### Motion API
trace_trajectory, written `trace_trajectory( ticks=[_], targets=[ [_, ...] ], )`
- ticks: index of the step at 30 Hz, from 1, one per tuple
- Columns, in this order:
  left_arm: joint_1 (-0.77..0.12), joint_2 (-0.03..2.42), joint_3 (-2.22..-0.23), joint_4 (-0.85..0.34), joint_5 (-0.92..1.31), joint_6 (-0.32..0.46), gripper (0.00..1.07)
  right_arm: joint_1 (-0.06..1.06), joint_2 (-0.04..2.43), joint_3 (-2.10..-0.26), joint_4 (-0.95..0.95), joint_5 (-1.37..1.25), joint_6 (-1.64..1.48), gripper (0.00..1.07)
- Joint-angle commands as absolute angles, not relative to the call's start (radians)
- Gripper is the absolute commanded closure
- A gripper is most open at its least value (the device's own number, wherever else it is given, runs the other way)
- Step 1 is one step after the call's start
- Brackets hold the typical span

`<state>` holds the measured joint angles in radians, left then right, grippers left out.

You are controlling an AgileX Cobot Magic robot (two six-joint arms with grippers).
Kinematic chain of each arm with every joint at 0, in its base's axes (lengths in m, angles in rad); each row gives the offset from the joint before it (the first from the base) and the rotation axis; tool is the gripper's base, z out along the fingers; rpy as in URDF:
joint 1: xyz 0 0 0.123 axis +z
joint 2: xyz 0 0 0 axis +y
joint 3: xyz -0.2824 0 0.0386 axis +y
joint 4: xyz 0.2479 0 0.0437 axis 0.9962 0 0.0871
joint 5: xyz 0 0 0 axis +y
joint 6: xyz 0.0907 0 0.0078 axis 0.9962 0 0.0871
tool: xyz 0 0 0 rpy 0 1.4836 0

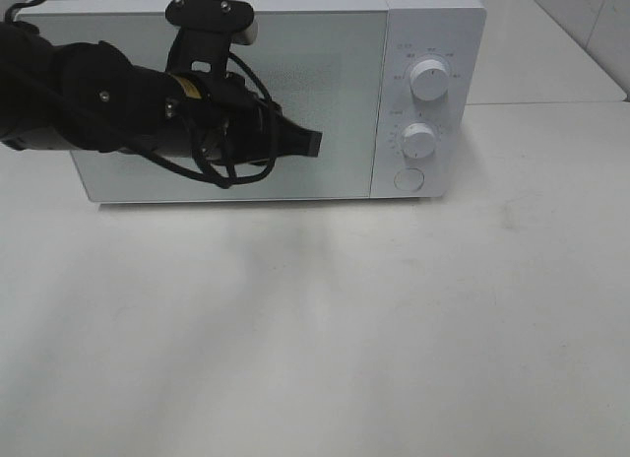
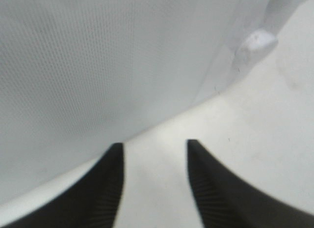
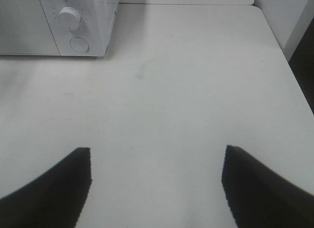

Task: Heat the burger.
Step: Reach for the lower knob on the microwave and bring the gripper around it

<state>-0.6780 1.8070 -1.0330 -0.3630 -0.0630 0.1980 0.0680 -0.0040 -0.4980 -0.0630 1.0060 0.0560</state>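
Reaching arm: the black left arm (image 1: 98, 97) comes in from the left edge of the high view and lies across the front of the microwave (image 1: 433, 24), with cables (image 1: 212, 169) looped beneath it.
Left claw: the left claw (image 1: 303, 142) sits just in front of the middle of the door (image 1: 335, 73) and points right, towards the controls. In its wrist view the two fingers (image 2: 110, 179) stand a little apart with nothing between them. Whether they touch the door cannot be told.
Microwave: white, standing at the back of the worktop (image 1: 315, 339). Its door is shut, with a pale, finely dotted panel.
Burger: not seen in any view. The door panel shows nothing behind it, so where the burger lies cannot be told.
Controls: right of the door are an upper knob (image 1: 429, 80), a lower knob (image 1: 419, 140) below it, and a round button (image 1: 409, 179) at the bottom.
Worktop: white and matt, spreading in front of and to the right of the microwave.
Right claw: the right claw (image 3: 157, 152) shows only in its own wrist view. It hovers over the worktop well apart from the microwave, whose knob end shows beyond it. Its fingers are spread wide and hold nothing.
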Motion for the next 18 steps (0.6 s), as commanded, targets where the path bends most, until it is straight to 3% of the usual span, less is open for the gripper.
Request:
trace_trajectory(
  ticks=[1, 12, 18],
  targets=[
    [-0.684, 1.757, -1.019, -0.367, 0.135, 0.197, 0.05, 0.065, -0.034, -0.496, -0.06, 0.997, 0.052, 0.34],
    [-0.684, 1.677, -1.019, -0.258, 0.579, 0.199, 0.08, 0.065, -0.034, -0.496, -0.06, 0.997, 0.052, 0.34],
    [-0.644, 1.621, -1.021, -0.24, 0.743, 0.149, 0.08, 0.065, -0.034, -0.496, -0.06, 0.997, 0.052, 0.34]
  ],
)
